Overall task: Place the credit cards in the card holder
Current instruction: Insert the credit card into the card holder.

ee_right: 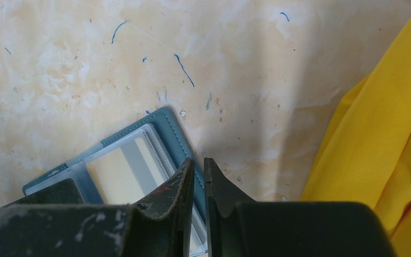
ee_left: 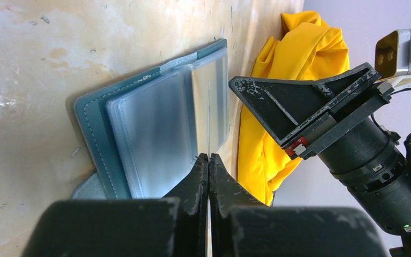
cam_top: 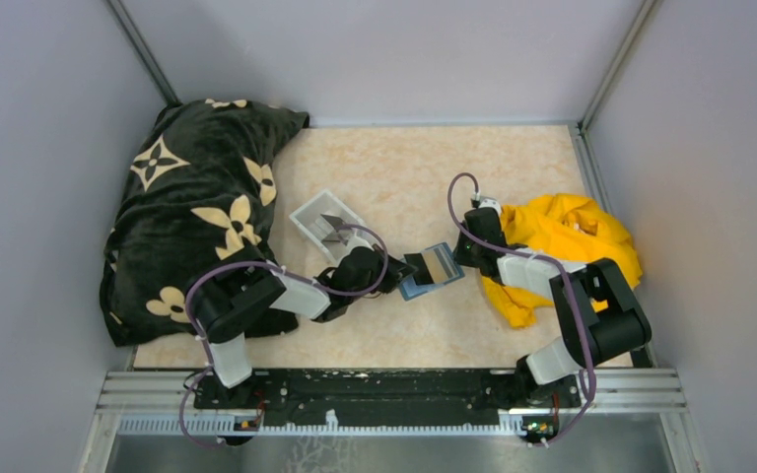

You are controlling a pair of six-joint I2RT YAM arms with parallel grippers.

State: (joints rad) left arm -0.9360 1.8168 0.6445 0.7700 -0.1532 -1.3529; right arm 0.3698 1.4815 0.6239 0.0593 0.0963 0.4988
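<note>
The card holder (ee_right: 172,131) lies open on the tabletop (ee_right: 235,64), its edge pinched steady in the right gripper (ee_right: 199,170), jaws narrow, so the left gripper (ee_left: 208,160), jaws shut on a black card (ee_right: 120,174), can sleeve it.

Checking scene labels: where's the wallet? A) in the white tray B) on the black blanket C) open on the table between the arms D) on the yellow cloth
C: the wallet lies open on the table, clear sleeves showing, with the left fingers and right fingers at its edges.
</note>
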